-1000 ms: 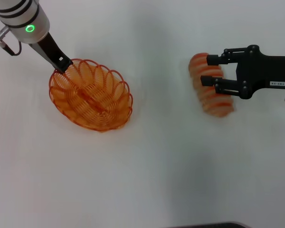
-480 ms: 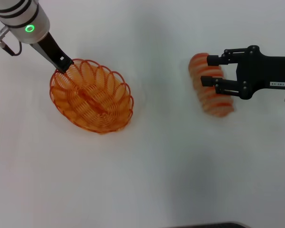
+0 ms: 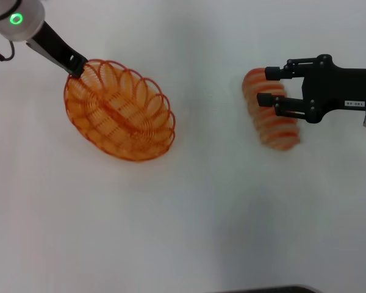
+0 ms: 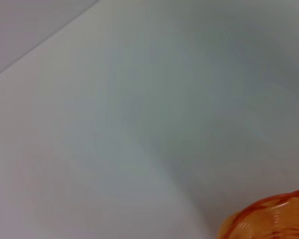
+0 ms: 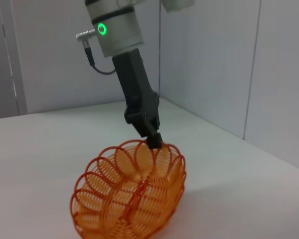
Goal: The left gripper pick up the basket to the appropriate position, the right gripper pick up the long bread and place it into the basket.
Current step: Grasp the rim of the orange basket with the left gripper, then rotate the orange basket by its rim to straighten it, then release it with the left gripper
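The orange wire basket (image 3: 119, 110) hangs tilted at the left. My left gripper (image 3: 77, 66) is shut on the far-left part of its rim. The right wrist view shows the same hold: the left gripper (image 5: 153, 141) pinches the rim of the basket (image 5: 129, 199), which is tipped up and empty. A bit of the basket's rim (image 4: 269, 219) shows in the left wrist view. The long bread (image 3: 273, 122), tan with orange-red stripes, lies on the table at the right. My right gripper (image 3: 263, 86) is open over its far end, both fingers above the bread.
The white table top (image 3: 219, 213) stretches between the basket and the bread. Grey wall panels (image 5: 214, 59) stand behind the table in the right wrist view.
My left arm has moved up, raising the basket by its rim; the basket now looks larger and more tilted. My right gripper has edged slightly toward the far side over the bread.
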Robot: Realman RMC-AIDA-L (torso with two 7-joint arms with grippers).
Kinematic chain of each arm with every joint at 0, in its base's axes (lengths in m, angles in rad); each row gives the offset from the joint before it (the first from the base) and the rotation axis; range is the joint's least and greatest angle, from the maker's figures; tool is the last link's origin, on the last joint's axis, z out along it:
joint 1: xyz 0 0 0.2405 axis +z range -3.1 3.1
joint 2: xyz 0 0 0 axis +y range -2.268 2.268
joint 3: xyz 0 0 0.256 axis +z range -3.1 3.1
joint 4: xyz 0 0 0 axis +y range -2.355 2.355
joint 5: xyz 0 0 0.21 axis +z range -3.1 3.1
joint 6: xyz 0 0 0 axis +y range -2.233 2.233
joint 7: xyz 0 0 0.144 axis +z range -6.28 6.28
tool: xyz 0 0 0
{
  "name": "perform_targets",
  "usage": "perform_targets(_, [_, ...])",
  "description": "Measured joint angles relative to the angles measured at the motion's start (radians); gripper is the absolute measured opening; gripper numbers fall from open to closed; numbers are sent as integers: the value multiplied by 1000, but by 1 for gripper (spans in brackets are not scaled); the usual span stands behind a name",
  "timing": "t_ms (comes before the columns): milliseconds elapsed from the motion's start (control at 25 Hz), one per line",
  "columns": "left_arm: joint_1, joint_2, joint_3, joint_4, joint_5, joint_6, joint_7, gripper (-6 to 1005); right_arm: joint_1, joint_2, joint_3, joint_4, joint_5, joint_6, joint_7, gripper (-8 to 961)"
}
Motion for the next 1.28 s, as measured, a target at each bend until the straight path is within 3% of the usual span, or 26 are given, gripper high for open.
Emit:
perform_targets(320, [9,12,-158,55,-7,75,2,15,1,-2,3,0,2,5,3,532])
perform_targets(920, [63,18,-300,142,-70,182,4,15,11,-3,0,-1,3,35,2,531])
perform_targets(960, [90,14,-340,150,-84,184,-2,15,11,-3,0,-2,3,35,4,531])
perform_targets(1280, [186,-8,-381,157,-163,178,-43,14,12,-4,0,-8,3,28,5,532])
